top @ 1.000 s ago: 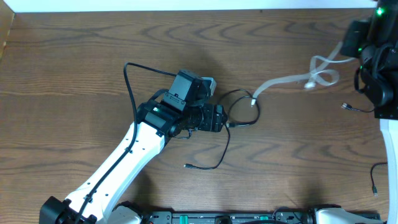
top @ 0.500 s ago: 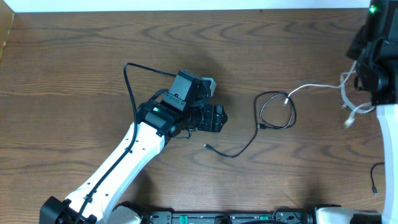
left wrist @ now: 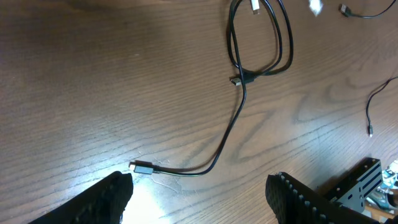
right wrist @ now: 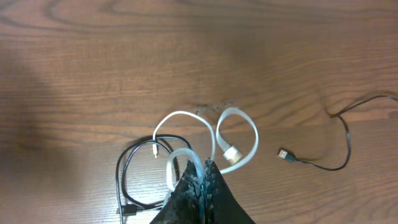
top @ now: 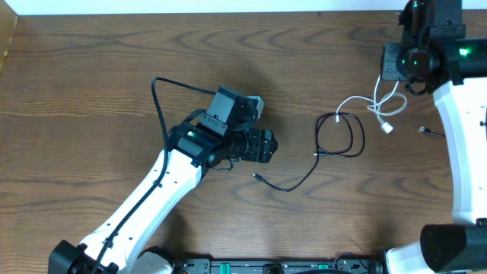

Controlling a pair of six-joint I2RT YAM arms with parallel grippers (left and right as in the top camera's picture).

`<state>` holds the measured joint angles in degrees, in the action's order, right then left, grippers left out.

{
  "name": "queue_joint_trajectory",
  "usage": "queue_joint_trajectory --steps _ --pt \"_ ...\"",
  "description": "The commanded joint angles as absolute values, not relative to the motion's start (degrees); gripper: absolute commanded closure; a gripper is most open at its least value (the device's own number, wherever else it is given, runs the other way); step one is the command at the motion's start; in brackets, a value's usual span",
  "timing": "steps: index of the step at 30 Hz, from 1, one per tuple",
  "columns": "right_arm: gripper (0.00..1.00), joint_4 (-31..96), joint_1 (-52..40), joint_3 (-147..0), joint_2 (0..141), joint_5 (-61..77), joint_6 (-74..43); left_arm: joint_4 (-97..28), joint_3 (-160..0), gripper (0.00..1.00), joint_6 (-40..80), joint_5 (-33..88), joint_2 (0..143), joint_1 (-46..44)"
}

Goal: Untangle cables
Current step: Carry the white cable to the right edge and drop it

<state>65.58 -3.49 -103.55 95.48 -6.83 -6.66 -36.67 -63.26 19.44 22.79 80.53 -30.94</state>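
Observation:
My right gripper (right wrist: 203, 169) is shut on the white cable (right wrist: 239, 127), whose loops and plug hang over the table; in the overhead view the gripper (top: 402, 74) sits at the right with the white cable (top: 358, 103) trailing left. One white end lies inside the loop of a black cable (top: 338, 135), whose tail runs toward my left gripper (top: 272, 144). In the left wrist view the left gripper (left wrist: 202, 199) is open and empty, just behind that black cable's plug (left wrist: 142, 166). The loop (left wrist: 261, 37) lies farther off.
A second thin black cable (right wrist: 339, 140) lies to the right of the white one, with its plug end (top: 428, 132) showing in the overhead view. Another thin black cord (left wrist: 376, 106) lies at the table's right edge. Thick arm cabling (top: 160, 99) loops behind the left arm.
My right gripper has moved left and down, away from the far right edge, with the white cable. The black loop was dragged right, away from my left gripper, and now rests. The left arm has not moved.

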Motion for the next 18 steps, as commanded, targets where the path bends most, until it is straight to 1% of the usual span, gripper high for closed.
queue_joint_trajectory --steps 1,6,12,18 --pt "0.99 65.3 -3.4 -104.0 96.0 -6.1 -6.2 -36.9 -63.5 0.27 18.7 23.3 81.1 -30.8" --pt "0.99 62.2 -3.4 -104.1 94.4 -8.1 -6.7 -36.9 -63.5 0.27 18.7 23.3 81.1 -30.8" --pt "0.99 56.9 -3.4 -104.1 87.5 -9.2 -13.4 -36.9 -63.5 0.27 18.7 23.3 81.1 -30.8" --pt "0.99 48.3 -3.4 -104.1 78.2 -0.8 -13.6 -36.9 -63.5 0.27 18.7 23.3 81.1 -30.8"
